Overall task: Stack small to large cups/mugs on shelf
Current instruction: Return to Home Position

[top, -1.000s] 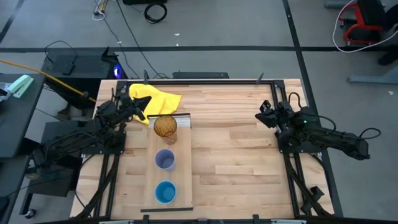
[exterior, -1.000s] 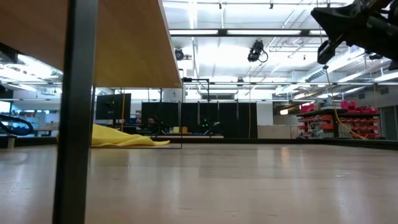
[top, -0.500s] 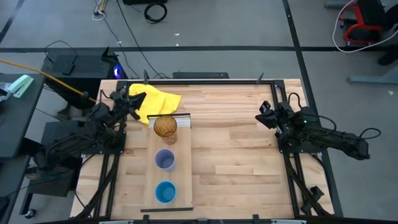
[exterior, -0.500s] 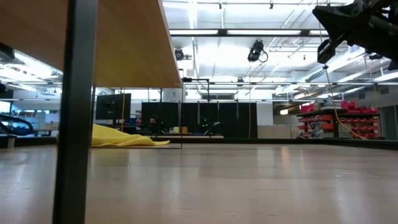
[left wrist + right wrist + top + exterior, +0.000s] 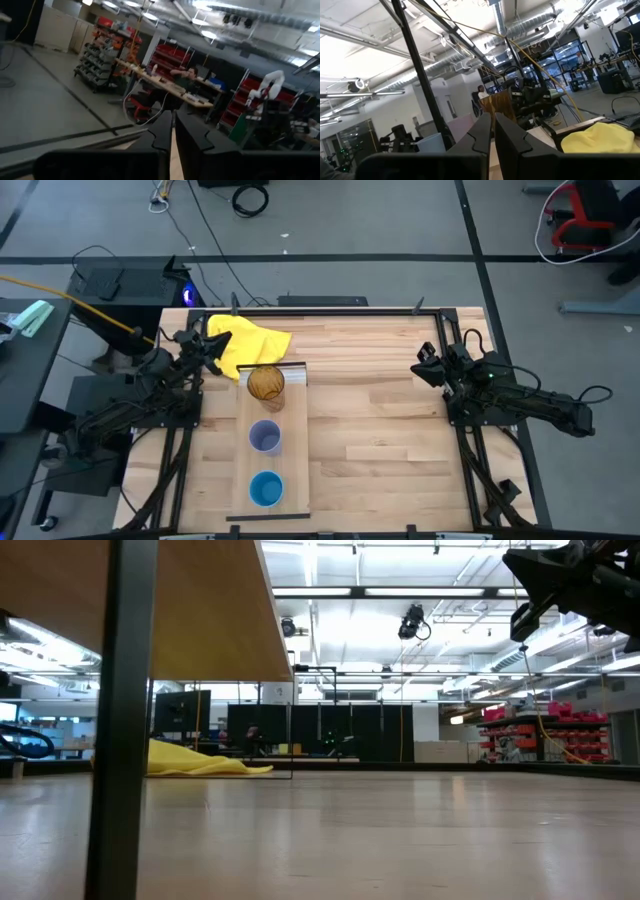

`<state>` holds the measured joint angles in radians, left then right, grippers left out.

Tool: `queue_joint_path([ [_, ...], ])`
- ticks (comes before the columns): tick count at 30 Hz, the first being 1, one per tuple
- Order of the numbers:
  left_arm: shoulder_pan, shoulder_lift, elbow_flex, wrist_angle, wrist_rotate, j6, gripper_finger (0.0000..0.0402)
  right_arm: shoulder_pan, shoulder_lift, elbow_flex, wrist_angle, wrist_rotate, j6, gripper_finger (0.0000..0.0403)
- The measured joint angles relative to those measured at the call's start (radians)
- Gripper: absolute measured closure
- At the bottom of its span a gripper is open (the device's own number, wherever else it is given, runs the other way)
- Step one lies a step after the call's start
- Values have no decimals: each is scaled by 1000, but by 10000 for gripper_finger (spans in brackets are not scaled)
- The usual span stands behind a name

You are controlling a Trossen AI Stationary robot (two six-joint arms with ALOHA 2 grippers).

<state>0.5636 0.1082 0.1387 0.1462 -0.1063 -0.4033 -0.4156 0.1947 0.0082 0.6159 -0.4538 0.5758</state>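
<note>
Three cups stand in a row on the long pale shelf [image 5: 296, 450]: the amber-brown cup [image 5: 266, 385] at its far end by the ridged white strip [image 5: 292, 374], the lavender-blue cup [image 5: 265, 437] in the middle, the bright blue cup [image 5: 266, 488] at the near end. My left gripper [image 5: 212, 346] is shut and empty, raised at the table's far left over the edge of the yellow cloth [image 5: 250, 340]; its shut fingers show in the left wrist view [image 5: 173, 131]. My right gripper [image 5: 424, 366] is shut and empty, raised at the right side [image 5: 493, 131].
The yellow cloth lies crumpled at the far left corner and also shows in the low view [image 5: 200, 762]. The shelf's underside [image 5: 200, 610] and a dark post [image 5: 125, 720] fill the low view's left. Bare slatted tabletop [image 5: 380, 430] lies between the shelf and the right arm.
My left gripper has risen a little by the yellow cloth, staying shut. The cups have not moved.
</note>
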Motion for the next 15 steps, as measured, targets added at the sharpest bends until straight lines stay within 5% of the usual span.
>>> queue_joint_path([
  [7,0,-26,-1,-72,-10,3,366,0,0,0,0,0,0,374],
  [15,-2,-24,-124,41,-6,-39,377,0,0,0,0,-1,24,374],
])
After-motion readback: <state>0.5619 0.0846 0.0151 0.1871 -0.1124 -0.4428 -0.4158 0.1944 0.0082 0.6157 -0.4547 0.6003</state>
